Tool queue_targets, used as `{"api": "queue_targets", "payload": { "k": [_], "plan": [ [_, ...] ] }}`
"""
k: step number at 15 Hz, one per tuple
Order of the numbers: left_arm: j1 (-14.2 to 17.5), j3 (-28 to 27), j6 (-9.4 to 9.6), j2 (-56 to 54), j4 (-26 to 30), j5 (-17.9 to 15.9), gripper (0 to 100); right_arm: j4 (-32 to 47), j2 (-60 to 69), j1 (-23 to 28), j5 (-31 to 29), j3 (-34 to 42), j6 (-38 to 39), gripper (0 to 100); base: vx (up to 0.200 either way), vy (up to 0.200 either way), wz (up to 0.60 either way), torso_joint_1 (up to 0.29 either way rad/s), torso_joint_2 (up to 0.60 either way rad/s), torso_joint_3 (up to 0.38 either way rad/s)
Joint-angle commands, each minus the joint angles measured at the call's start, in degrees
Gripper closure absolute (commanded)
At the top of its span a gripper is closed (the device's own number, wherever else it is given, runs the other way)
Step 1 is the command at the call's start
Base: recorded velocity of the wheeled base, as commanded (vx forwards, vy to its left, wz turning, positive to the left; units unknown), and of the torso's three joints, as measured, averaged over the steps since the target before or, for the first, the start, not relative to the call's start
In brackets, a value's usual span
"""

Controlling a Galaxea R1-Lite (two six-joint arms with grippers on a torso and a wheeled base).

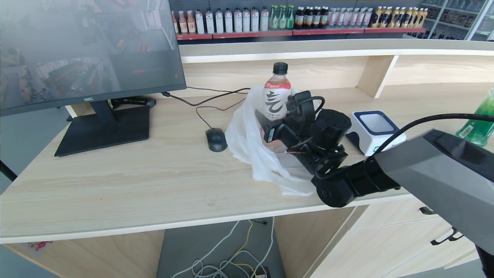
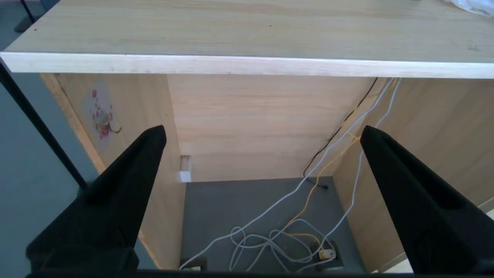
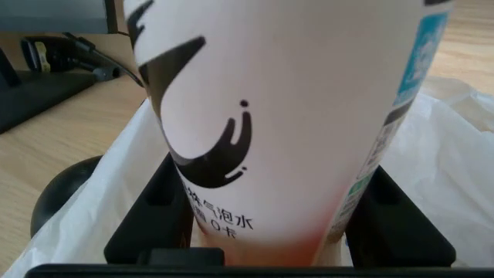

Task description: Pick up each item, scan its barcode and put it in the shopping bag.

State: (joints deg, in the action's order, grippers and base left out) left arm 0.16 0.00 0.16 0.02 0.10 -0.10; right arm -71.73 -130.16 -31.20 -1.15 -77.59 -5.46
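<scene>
Seemingly mid-task: the right hand (image 1: 274, 129) clamps the bottle (image 1: 277, 96) upright, with the bag (image 1: 247, 146) just beneath it. The bottle is not yet released. A green bottle (image 1: 479, 122) waits beyond the scanner (image 1: 373, 129). The left hand (image 2: 262, 154) gapes wide.

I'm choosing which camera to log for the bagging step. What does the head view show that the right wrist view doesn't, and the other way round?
Head view: the barcode scanner, a green bottle at the counter's right end, and the black cap of the held bottle.
Right wrist view: both fingers against the bottle's lower sides, and small print low on its label.
Both: the bottle, the right gripper holding it, the white shopping bag at its base, the mouse and part of the monitor.
</scene>
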Motion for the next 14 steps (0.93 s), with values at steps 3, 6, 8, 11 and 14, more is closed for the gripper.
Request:
{"api": "queue_targets", "payload": {
  "k": [3,6,8,11,14],
  "plan": [
    [0.0,0.0,0.02,0.1,0.0,0.0,0,-1.6,-0.1,0.0,0.1,3.0,-0.1,100,0.000,0.000,0.00,0.000,0.00,0.000],
    [0.0,0.0,0.02,0.0,0.0,0.0,0,-1.6,0.0,0.0,0.2,2.9,-0.8,100,0.000,0.000,0.00,0.000,0.00,0.000],
    [0.0,0.0,0.02,0.0,0.0,0.0,0,-1.6,0.0,-0.2,0.1,2.9,-0.9,100,0.000,0.000,0.00,0.000,0.00,0.000],
    [0.0,0.0,0.02,0.0,0.0,0.0,0,-1.6,0.0,-0.2,0.1,3.0,-0.9,100,0.000,0.000,0.00,0.000,0.00,0.000],
    [0.0,0.0,0.02,0.0,0.0,0.0,0,-1.5,0.3,-0.2,0.4,3.0,-0.9,100,0.000,0.000,0.00,0.000,0.00,0.000]
  ]
}}
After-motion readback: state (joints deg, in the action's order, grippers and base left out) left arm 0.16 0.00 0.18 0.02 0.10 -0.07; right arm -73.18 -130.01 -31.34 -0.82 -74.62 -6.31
